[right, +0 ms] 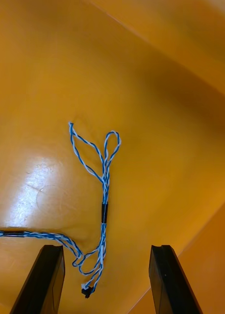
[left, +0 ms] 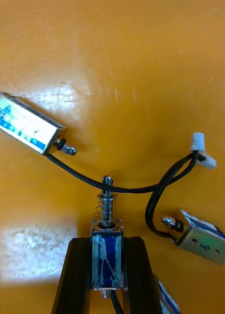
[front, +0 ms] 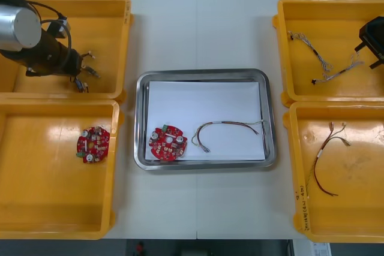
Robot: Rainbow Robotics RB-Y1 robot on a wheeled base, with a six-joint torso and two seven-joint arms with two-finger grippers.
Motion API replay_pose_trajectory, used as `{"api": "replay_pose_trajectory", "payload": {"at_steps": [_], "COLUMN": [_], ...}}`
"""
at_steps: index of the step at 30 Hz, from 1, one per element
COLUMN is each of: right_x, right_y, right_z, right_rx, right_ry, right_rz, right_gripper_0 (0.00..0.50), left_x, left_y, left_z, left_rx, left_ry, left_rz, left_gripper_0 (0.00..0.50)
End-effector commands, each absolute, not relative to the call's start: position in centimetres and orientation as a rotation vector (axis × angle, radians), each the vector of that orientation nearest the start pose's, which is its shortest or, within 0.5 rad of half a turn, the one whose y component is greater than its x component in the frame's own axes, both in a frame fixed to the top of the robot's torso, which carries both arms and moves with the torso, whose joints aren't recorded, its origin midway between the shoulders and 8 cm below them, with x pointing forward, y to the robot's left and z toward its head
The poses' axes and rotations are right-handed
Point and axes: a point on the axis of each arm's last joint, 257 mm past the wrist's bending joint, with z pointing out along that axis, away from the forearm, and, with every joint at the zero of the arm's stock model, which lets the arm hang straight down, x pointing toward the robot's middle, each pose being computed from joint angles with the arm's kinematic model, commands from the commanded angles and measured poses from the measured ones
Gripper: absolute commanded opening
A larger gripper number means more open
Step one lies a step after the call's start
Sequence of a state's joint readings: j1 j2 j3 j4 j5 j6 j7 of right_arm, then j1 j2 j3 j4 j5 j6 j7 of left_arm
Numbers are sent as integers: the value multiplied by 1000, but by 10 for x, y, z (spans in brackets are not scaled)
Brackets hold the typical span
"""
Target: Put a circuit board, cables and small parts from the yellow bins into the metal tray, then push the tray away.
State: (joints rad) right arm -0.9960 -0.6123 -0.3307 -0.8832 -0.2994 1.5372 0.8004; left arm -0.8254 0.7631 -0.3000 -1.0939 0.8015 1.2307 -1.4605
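Observation:
My left gripper [front: 84, 70] is down in the far left yellow bin [front: 108, 10]. Its fingers [left: 75, 267] are shut on a small metal part [left: 107, 260] with a spring and pin at its tip. My right gripper [front: 375, 49] hangs over the far right yellow bin [front: 288, 46], open, its fingers [right: 43, 279] either side of the end of a twisted blue and white cable [right: 103, 196] lying on the bin floor. The metal tray [front: 141, 118], white inside, holds a round red circuit board [front: 168, 143] and a red and yellow cable [front: 231, 128].
Three more small metal parts [left: 29, 128] [left: 203, 240] lie near the held one. The near left bin holds another circuit board [front: 93, 144]. A red and yellow cable [front: 327, 160] lies in the near right bin. Blue and white cables [front: 321, 58] lie in the far right bin.

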Motion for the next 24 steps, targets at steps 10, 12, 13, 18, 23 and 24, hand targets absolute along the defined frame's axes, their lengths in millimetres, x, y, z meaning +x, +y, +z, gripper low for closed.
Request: {"api": "replay_pose_trajectory", "payload": {"at_steps": [10, 12, 13, 18, 23, 24], "right_x": [609, 610, 612, 618, 617, 617], "right_y": [-418, -417, -417, -414, -407, -405], "right_z": [-137, -142, -143, -155, -164, -166], "right_rx": [1479, 1484, 1485, 1481, 1483, 1485], "right_ry": [2196, 2195, 2186, 2183, 2199, 2201], "right_rz": [369, 366, 370, 371, 363, 363], "right_gripper_0": [500, 500, 500, 500, 500, 500], "left_x": [602, 600, 598, 590, 581, 579], "left_y": [350, 351, 352, 352, 348, 347], "left_z": [-110, -105, -102, -85, -71, -68], "left_rx": [231, 230, 230, 228, 238, 240], "left_ry": [2497, 2498, 2501, 2509, 2522, 2525], "left_rz": [68, 74, 75, 71, 81, 88], "left_gripper_0": [0, 0, 0, 0, 0, 0]}}
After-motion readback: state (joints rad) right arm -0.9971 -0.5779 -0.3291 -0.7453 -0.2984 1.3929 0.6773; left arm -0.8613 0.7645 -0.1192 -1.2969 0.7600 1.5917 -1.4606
